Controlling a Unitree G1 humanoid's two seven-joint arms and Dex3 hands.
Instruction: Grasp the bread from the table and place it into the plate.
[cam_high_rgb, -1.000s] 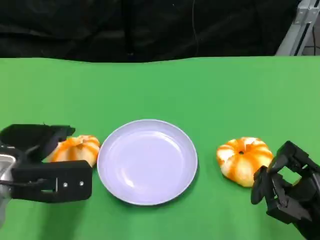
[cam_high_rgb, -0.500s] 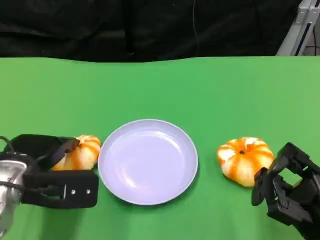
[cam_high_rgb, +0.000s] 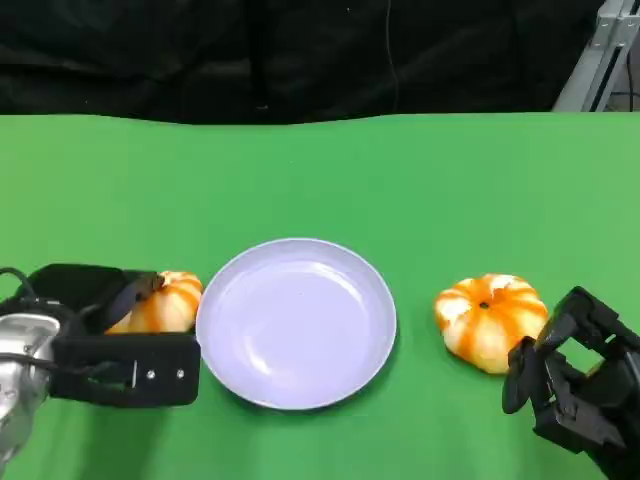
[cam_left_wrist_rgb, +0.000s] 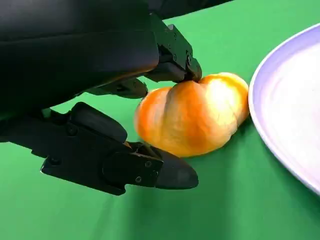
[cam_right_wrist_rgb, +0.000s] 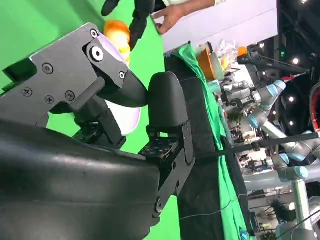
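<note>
Bread shaped like a small orange-and-white pumpkin sits on the green table toward its left edge, just beside the left rim of the lilac plate, which is at the middle of the near half. The left hand brackets that bread: in the left wrist view one finger touches its top, a lower one stands at its near side, and the bread rests on the cloth, so the hand is still open around it and does not yet have a firm hold. A second bread lies toward the right edge, apart from the plate, with the right hand just beside it, fingers curled, holding nothing.

Risk lies mainly in the contact being shallow. The loaf is rounded and looks smooth, so fingers meeting it only at its top and near side could squeeze it out sideways or roll it against the plate rim. Since bread and plate are so close, a lift that is too low could knock the rim and shift or tip the plate. Releasing it near the rim could let it roll back onto the table.
</note>
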